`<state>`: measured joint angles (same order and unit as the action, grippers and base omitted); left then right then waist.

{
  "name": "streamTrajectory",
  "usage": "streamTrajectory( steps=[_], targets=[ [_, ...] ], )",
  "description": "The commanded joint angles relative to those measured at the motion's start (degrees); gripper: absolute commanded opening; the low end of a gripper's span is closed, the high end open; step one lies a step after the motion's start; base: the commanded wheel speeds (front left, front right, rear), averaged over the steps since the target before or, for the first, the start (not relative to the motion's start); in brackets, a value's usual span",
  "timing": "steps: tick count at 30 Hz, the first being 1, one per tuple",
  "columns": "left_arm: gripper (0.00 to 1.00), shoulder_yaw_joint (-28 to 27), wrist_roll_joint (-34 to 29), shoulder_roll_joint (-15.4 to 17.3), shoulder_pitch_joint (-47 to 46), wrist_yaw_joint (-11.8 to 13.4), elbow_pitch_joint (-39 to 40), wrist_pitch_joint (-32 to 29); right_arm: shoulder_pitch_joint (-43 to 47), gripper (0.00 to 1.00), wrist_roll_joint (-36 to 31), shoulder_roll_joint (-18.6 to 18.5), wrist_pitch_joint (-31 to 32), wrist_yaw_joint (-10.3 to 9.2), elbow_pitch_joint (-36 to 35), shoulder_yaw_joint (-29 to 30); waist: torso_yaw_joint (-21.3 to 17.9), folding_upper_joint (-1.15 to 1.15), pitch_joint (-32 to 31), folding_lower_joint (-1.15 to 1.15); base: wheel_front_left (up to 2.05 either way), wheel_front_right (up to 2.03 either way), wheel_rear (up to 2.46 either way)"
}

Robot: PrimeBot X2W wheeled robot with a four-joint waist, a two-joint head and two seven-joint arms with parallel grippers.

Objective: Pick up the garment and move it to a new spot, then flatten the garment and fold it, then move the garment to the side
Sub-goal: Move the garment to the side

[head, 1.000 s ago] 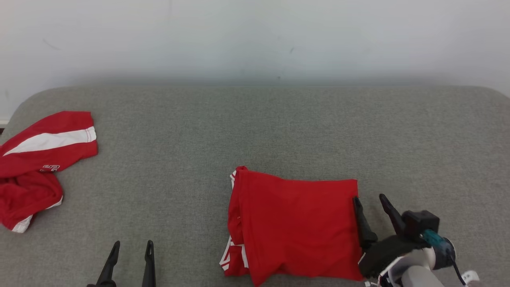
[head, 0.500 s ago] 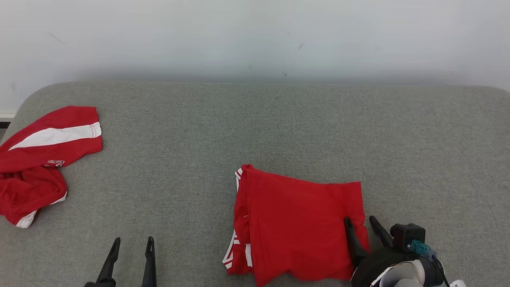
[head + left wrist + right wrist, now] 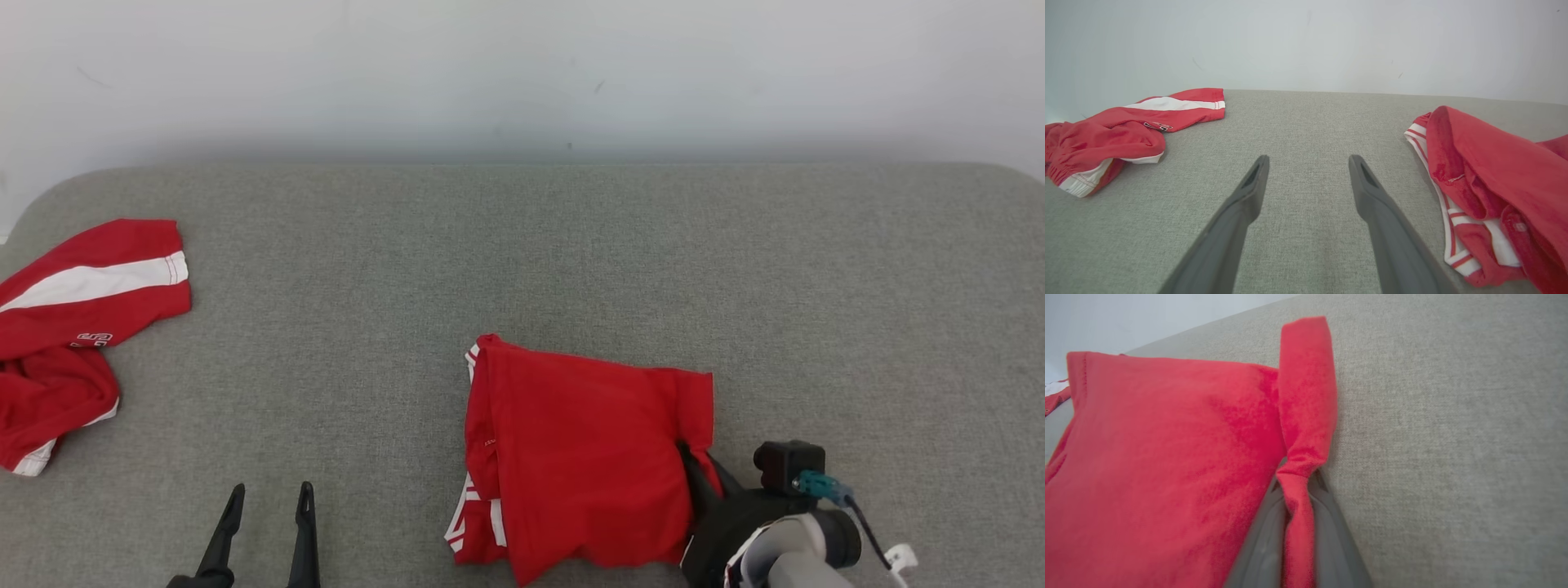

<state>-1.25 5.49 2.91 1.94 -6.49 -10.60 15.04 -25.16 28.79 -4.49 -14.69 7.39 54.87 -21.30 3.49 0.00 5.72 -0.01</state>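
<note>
Your right gripper (image 3: 1297, 485) sits at the lower right of the head view. Its two dark fingers are clamped on a pinched ridge along the right edge of the folded red garment (image 3: 584, 465). In the right wrist view the cloth comes up from between the fingers at the bottom centre and twists just above their tips. From there it stands as a narrow flap running toward the top of the frame. The broad red panel of the garment spreads across the left half of that view.

The garment itself lies in the lower centre of the head view, on the grey cushion (image 3: 522, 261). White-striped layers peek out from under its lower left corner. Its right edge is bunched and drawn inward where you hold it, and the rest rests flat on the cushion.

Your left gripper (image 3: 269, 494) is at the lower left of the head view, with its fingers spread apart and nothing between them. In the left wrist view they point across bare grey fabric, with the folded garment at the right edge of the frame. The tips do not touch the cushion.

A second red garment (image 3: 73, 327), crumpled and crossed by a white band, lies at the far left of the head view, well apart from the folded one. A pale wall (image 3: 522, 73) fills the top of the frame.
</note>
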Motion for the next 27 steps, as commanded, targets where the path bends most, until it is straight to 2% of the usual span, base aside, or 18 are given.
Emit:
streamTrajectory(
  steps=[1, 8, 19, 20, 27],
  targets=[
    [1.0, -0.2, 0.2, 0.0, -0.1, 0.4, 0.0, 0.1, -1.1, 0.0, 0.9, -1.6, 0.2, 0.11, 0.3, -0.7, -0.3, 0.0, 0.3, 0.01, 0.0, 0.0, 0.0],
    [1.0, -0.2, 0.6, 0.0, -1.8, 0.3, 1.2, 0.1, -9.2, 0.0, 3.2, -10.8, 0.1, 0.02, -1.5, -3.2, -1.8, 0.0, 3.5, 0.01, 0.0, 0.0, 0.0],
    [1.0, 0.4, -0.5, 0.0, -8.5, -0.2, 5.8, 0.1, -23.6, 0.0, 2.8, -26.7, 3.2, 0.02, -0.8, -8.4, -3.5, 0.0, 13.5, 0.01, 0.0, 0.0, 0.0],
    [1.0, 0.4, -0.5, 0.0, -8.5, -0.2, 5.8, 0.1, -23.6, 0.0, 2.8, -26.7, 3.2, 0.02, -0.8, -8.4, -3.5, 0.0, 13.5, 0.01, 0.0, 0.0, 0.0],
    [1.0, 1.8, -1.4, 0.1, -12.3, -0.7, 8.1, 0.1, -30.6, 0.0, 2.7, -34.3, 5.5, 0.02, 0.9, -11.0, -4.9, 0.0, 18.1, 0.01, 0.0, 0.0, 0.0]
  ],
)
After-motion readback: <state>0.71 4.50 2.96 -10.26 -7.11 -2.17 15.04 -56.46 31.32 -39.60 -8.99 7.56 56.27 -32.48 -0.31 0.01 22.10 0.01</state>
